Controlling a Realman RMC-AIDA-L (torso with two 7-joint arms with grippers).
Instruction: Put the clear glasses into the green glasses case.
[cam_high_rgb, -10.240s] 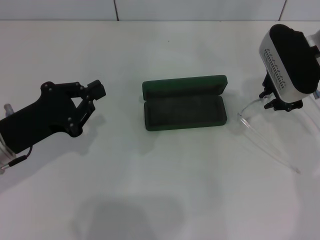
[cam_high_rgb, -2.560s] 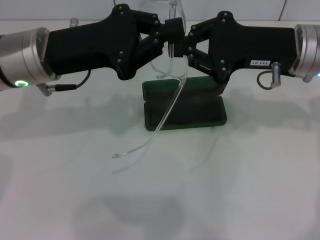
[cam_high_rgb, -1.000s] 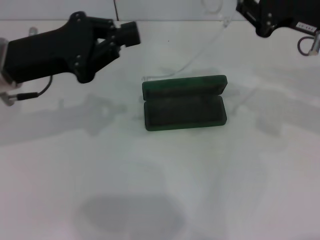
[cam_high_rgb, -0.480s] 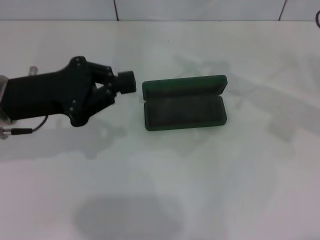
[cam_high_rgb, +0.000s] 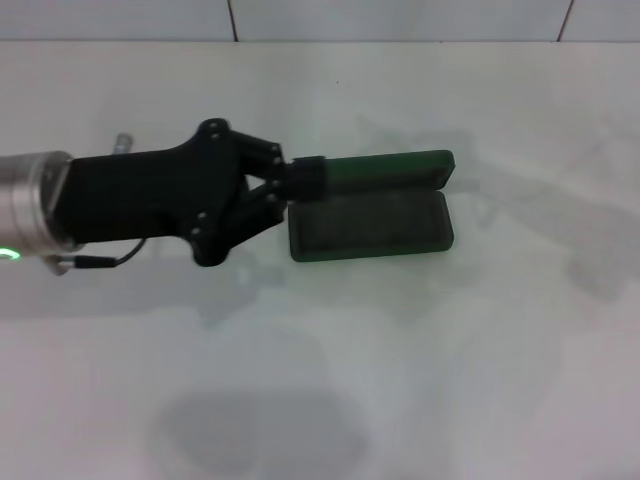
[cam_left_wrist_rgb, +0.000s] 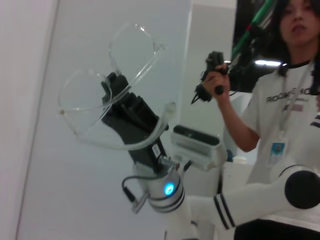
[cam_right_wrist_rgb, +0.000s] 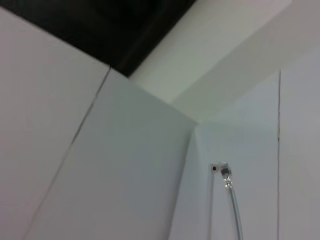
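The green glasses case (cam_high_rgb: 372, 218) lies open on the white table, lid (cam_high_rgb: 385, 170) tipped back. In the head view my left gripper (cam_high_rgb: 306, 179) reaches in from the left, shut, with its tips over the left end of the case at the lid's hinge side; nothing shows between them. The right arm is outside the head view. In the left wrist view my right gripper (cam_left_wrist_rgb: 112, 84) is raised high and is shut on the clear glasses (cam_left_wrist_rgb: 131, 50), which hang around its fingers. A thin clear arm tip of the glasses (cam_right_wrist_rgb: 227, 181) shows in the right wrist view.
The white table (cam_high_rgb: 420, 380) spreads around the case, with a tiled wall edge at the back. A person (cam_left_wrist_rgb: 280, 115) holding a controller stands behind the robot in the left wrist view.
My left gripper has moved right and now reaches the case's left end. The right arm, at the top right with the glasses earlier, has left the head view.
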